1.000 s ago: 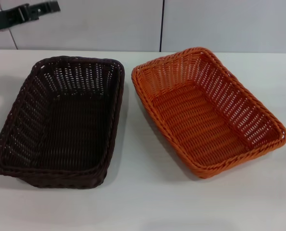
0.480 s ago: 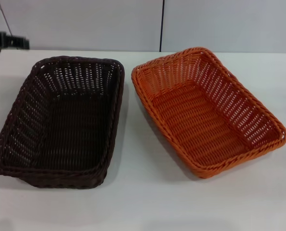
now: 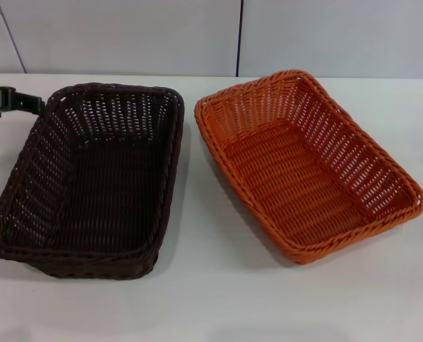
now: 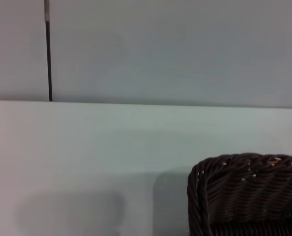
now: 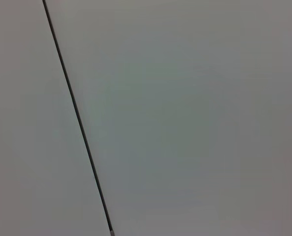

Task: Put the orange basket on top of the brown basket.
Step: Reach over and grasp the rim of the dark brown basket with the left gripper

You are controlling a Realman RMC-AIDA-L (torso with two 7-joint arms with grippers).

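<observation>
The orange basket (image 3: 307,164) sits on the white table (image 3: 218,299) at the right, turned at a slant. The brown basket (image 3: 90,182) sits to its left, a small gap between them. My left gripper (image 3: 16,102) shows at the far left edge, low beside the brown basket's far left corner. The left wrist view shows a corner of the brown basket (image 4: 247,194) on the table. My right gripper is out of view; its wrist view shows only wall panels.
A grey panelled wall (image 3: 126,35) with a dark seam (image 3: 238,35) runs behind the table. Bare table lies in front of both baskets and to the right of the orange one.
My left arm has come down from the upper left toward the table, to beside the brown basket's far left corner. Both baskets stay where they were.
</observation>
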